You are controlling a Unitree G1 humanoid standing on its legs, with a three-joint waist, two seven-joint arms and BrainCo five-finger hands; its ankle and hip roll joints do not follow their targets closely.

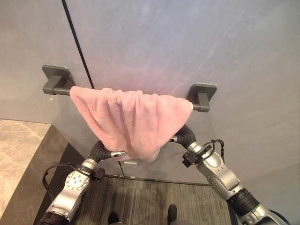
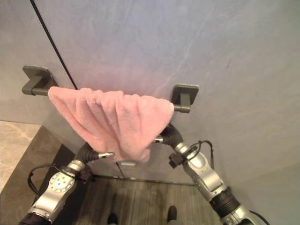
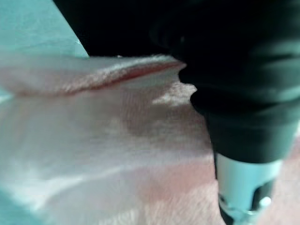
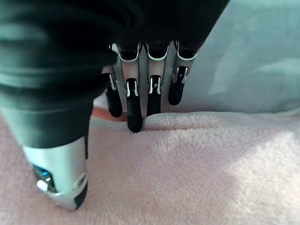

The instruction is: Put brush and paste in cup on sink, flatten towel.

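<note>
A pink towel (image 1: 131, 117) hangs over a dark grey bar (image 1: 61, 90) on the grey wall (image 1: 187, 42). It is bunched up along the bar and droops down to a point below the bar's middle. The bar sits in two dark holders, one at each end.

My left hand (image 1: 104, 152) is under the towel's low edge, below the bar and toward its left end. One of its fingers sticks out flat and touches the pink cloth. My left wrist view shows my thumb (image 3: 243, 187) lying on the towel, but I cannot tell if that hand is pinching it.

My right hand (image 4: 140, 89) is below the bar, toward its right end. Its fingers (image 4: 133, 105) go down behind the towel's edge and my thumb (image 4: 61, 173) lies on the front, but the hand is open and the cloth is not pinched between them.
</note>
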